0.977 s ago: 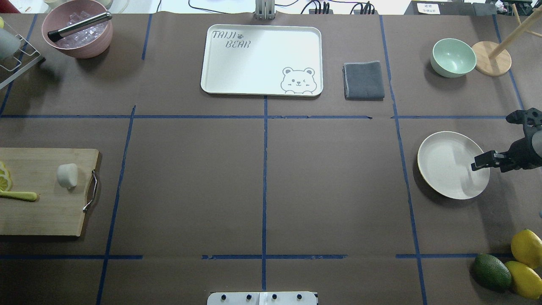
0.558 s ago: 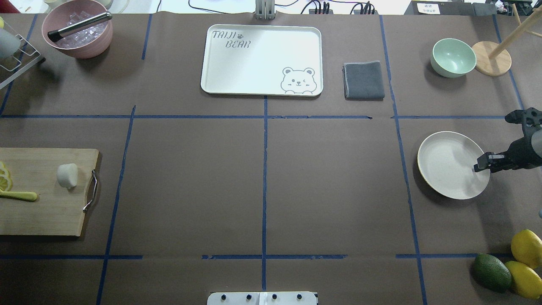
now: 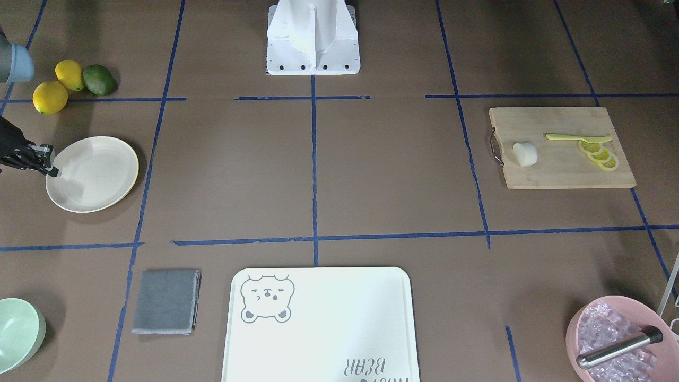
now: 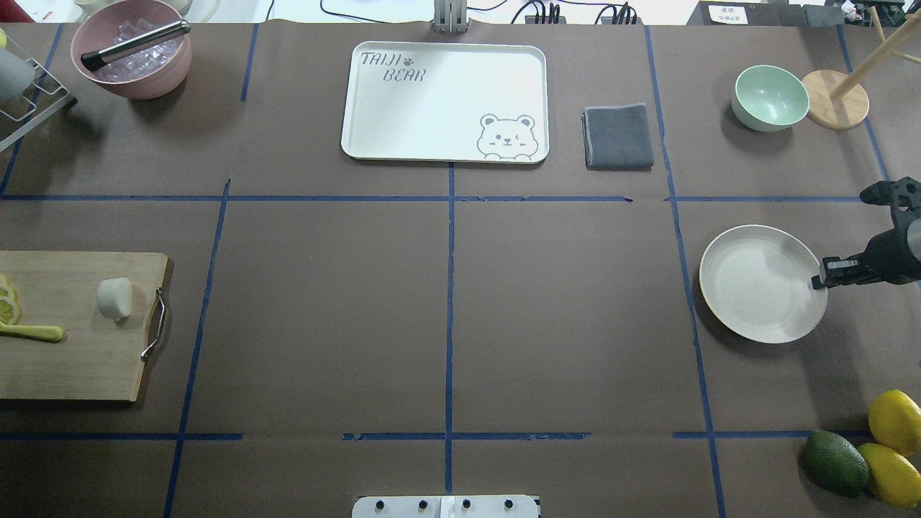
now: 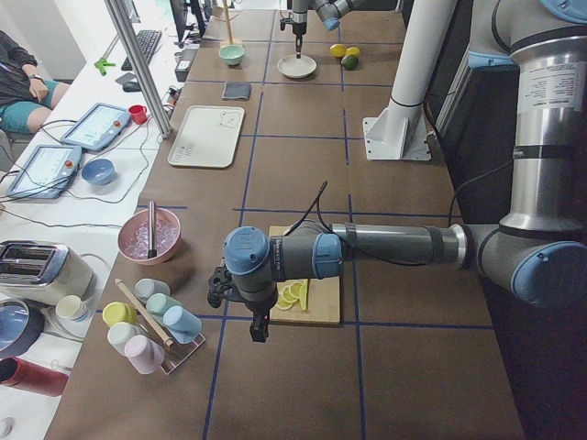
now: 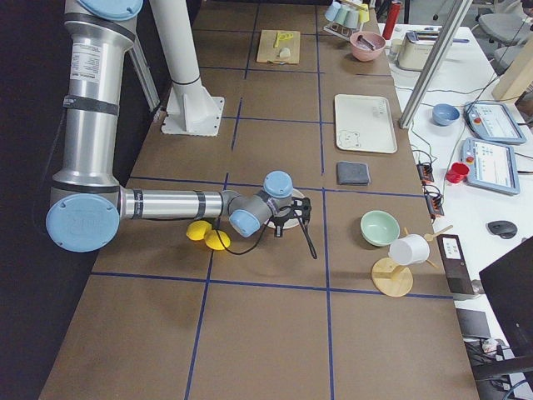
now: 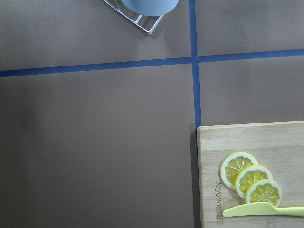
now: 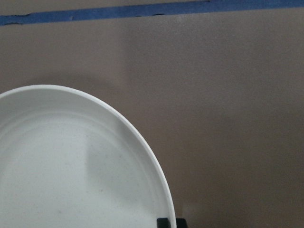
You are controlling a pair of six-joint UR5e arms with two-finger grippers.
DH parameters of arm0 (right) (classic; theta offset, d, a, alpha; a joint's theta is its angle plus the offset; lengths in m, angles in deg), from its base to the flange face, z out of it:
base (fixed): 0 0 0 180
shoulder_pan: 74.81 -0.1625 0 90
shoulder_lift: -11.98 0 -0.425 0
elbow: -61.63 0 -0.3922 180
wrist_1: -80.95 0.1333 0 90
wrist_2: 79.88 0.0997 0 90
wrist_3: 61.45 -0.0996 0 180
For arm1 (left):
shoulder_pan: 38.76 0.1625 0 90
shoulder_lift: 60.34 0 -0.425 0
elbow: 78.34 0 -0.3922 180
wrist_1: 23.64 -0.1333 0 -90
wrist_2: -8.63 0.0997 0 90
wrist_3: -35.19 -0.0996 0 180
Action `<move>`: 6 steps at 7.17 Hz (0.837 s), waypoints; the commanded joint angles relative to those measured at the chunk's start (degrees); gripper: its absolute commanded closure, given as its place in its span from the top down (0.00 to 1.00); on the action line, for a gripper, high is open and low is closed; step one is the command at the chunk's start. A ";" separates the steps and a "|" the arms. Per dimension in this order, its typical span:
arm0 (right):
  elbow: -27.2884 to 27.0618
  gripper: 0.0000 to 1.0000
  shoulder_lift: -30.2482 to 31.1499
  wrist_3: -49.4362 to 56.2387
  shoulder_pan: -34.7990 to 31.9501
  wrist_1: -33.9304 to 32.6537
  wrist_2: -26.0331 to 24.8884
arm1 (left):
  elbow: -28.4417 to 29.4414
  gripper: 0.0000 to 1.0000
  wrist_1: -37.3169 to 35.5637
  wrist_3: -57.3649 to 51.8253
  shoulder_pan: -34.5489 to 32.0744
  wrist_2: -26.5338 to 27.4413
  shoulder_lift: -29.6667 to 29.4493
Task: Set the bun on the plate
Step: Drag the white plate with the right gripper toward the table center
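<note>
R gripper (image 4: 821, 279) sits at the plate (image 4: 755, 288) rim, robot's-right side, tips at the edge; nearly shut; still closing or not: can't tell. L gripper (image 5: 260, 327) hangs over table just off the bamboo cutting board (image 4: 79, 360), by the lemon slices (image 3: 599, 154); side view only, state can't be told. The bun (image 4: 115, 298) lies on that board near its metal handle (image 4: 155, 324), well apart from the plate.

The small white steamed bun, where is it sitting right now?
In the overhead view the small white rounded bun lies at the far left, on the wooden cutting board, between its metal handle and the yellow lemon slices.
</note>
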 commanded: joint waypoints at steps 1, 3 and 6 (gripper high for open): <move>-5.93 0.00 -2.22 -6.90 0.20 0.88 1.86 | -0.57 1.00 -0.07 0.01 -0.07 0.10 0.07; -5.88 0.00 -12.30 -16.94 0.90 0.79 5.38 | -0.57 1.00 -0.07 0.01 0.02 0.19 0.07; -4.12 0.00 -26.73 -35.74 18.14 -0.61 -8.23 | -0.57 1.00 -0.07 0.09 0.02 -0.07 -0.02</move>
